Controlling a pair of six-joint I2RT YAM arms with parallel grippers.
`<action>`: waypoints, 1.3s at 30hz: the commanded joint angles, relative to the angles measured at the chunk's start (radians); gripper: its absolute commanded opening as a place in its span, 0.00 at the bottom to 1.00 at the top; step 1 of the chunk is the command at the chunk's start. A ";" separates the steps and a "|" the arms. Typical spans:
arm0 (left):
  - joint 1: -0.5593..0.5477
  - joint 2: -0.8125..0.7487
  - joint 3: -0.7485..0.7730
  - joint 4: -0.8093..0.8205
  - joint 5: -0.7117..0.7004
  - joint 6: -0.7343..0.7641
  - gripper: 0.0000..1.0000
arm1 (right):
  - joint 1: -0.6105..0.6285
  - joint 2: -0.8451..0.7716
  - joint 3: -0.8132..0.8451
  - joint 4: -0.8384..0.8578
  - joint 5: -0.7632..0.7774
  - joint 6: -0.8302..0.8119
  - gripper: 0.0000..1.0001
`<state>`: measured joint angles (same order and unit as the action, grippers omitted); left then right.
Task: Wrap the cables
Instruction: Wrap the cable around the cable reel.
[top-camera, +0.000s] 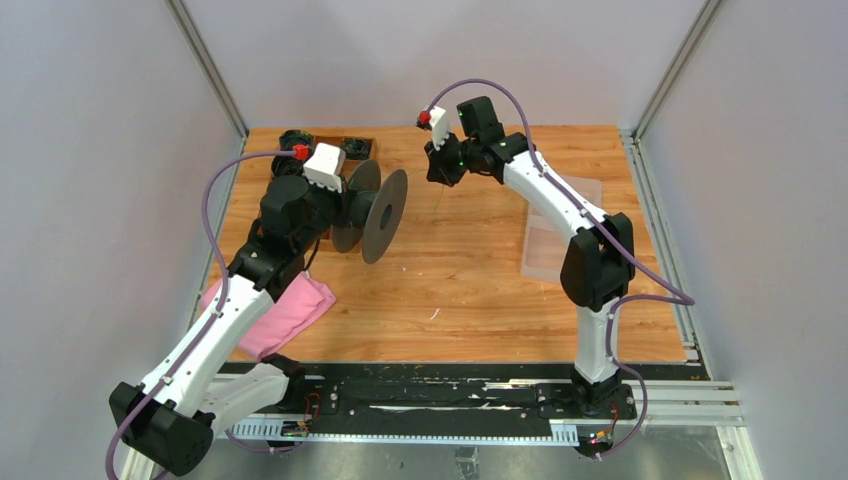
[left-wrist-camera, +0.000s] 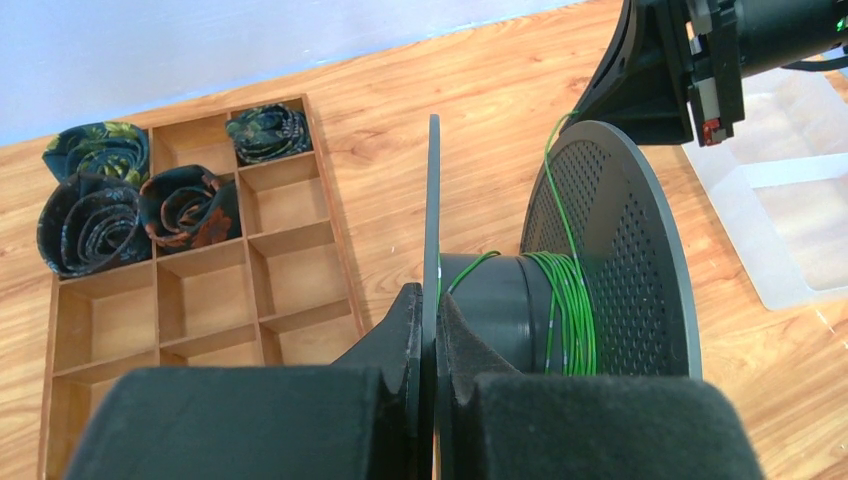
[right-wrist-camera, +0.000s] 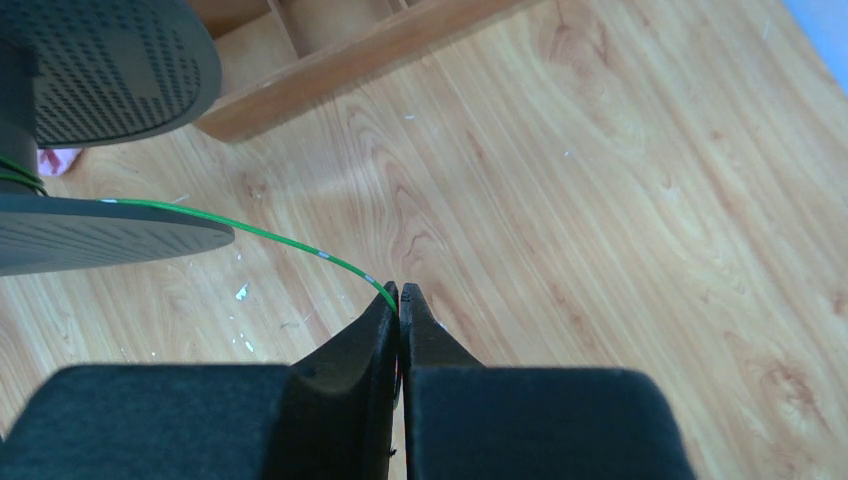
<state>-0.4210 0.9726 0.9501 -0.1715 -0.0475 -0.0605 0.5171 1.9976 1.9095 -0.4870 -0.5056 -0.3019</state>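
Left wrist view, bottom centre: the left gripper (left-wrist-camera: 431, 300) is pressed together on the near flange of the dark spool (left-wrist-camera: 495, 300), holding it edge-on. Beyond it, green wire (left-wrist-camera: 568, 320) lies in several turns on the hub against the perforated far flange, with one strand climbing toward the upper right. Right wrist view shows the right gripper (right-wrist-camera: 400, 297) pinching that strand at its tips. Winding looks under way; the next turn calls for carrying the wire round the hub under light tension.
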 joint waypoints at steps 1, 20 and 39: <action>0.008 -0.031 0.056 0.058 0.003 -0.016 0.00 | -0.029 -0.001 -0.042 0.032 -0.009 -0.008 0.02; 0.032 -0.028 0.086 0.036 0.039 -0.120 0.00 | -0.037 0.017 -0.201 0.152 -0.121 0.135 0.02; 0.071 0.031 0.147 0.030 0.100 -0.283 0.00 | -0.009 0.018 -0.406 0.429 -0.289 0.484 0.01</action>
<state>-0.3637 1.0111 1.0214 -0.2417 0.0326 -0.2703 0.5037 2.0357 1.5715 -0.1509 -0.7761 0.0681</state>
